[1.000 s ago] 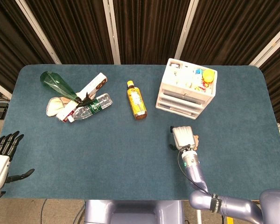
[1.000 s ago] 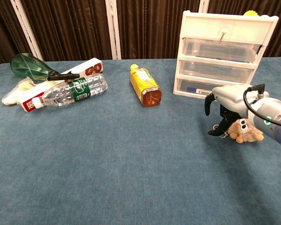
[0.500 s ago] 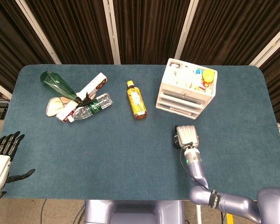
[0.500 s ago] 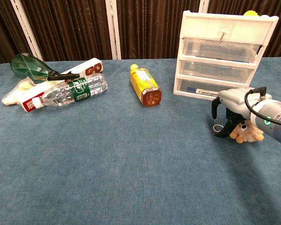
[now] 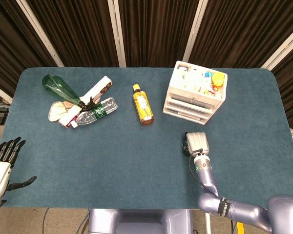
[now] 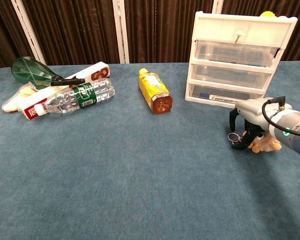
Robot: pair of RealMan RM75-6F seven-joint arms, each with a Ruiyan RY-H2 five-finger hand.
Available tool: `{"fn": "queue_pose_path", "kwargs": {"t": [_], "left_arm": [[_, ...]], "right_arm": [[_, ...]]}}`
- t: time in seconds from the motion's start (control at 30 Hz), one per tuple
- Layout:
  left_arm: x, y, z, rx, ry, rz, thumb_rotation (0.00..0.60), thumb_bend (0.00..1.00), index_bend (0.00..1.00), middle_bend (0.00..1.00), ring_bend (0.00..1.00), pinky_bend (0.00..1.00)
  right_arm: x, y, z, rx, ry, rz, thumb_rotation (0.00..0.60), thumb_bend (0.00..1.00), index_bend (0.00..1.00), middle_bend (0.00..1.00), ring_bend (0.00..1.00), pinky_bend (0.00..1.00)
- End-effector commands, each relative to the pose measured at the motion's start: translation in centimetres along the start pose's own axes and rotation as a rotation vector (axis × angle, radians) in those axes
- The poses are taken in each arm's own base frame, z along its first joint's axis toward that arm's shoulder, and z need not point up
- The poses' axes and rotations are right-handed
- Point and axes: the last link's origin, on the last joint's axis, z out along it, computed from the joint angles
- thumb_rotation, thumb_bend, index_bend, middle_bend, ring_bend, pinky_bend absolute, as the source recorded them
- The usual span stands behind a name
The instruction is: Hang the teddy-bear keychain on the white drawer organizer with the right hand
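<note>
The teddy-bear keychain (image 6: 266,145) is a small brown plush lying on the blue table, its metal ring (image 6: 234,138) pointing left. My right hand (image 6: 250,116) sits on top of it with dark fingers curled down around the bear, not yet gripping it. From above, the right hand (image 5: 197,143) hides the bear. The white drawer organizer (image 6: 240,57) stands just behind, with a small hook (image 6: 236,36) on its top drawer front. My left hand (image 5: 2,163) rests open at the near left edge, holding nothing.
A yellow juice bottle (image 6: 155,90) lies left of the organizer. At the far left lie a clear water bottle (image 6: 77,97), a green bottle (image 6: 32,71), a long white box (image 6: 65,85) and a cloth (image 6: 16,96). Small items fill the organizer's top (image 5: 202,80).
My right hand has come down and a little toward me onto the bear, and its fingers have stayed about as open as before. The bear's face is now partly covered. The left hand has stayed still.
</note>
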Motion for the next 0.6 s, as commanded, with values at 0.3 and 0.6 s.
{"fn": "queue_pose_path", "kwargs": {"t": [0.3, 0.6], "left_arm": [[0.02, 0.02, 0.01, 0.002, -0.001, -0.004, 0.525, 0.07, 0.0, 0.0, 0.0, 0.0], [0.03, 0.01, 0.01, 0.003, -0.002, -0.006, 0.527, 0.07, 0.0, 0.0, 0.0, 0.0]], "right_arm": [[-0.28, 0.27, 0.13, -0.011, -0.005, 0.004, 0.6, 0.25, 0.5, 1.0, 1.0, 0.9], [-0.38, 0.3, 0.24, -0.015, -0.007, 0.003, 0.6, 0.31, 0.52, 1.0, 1.0, 0.9]]}}
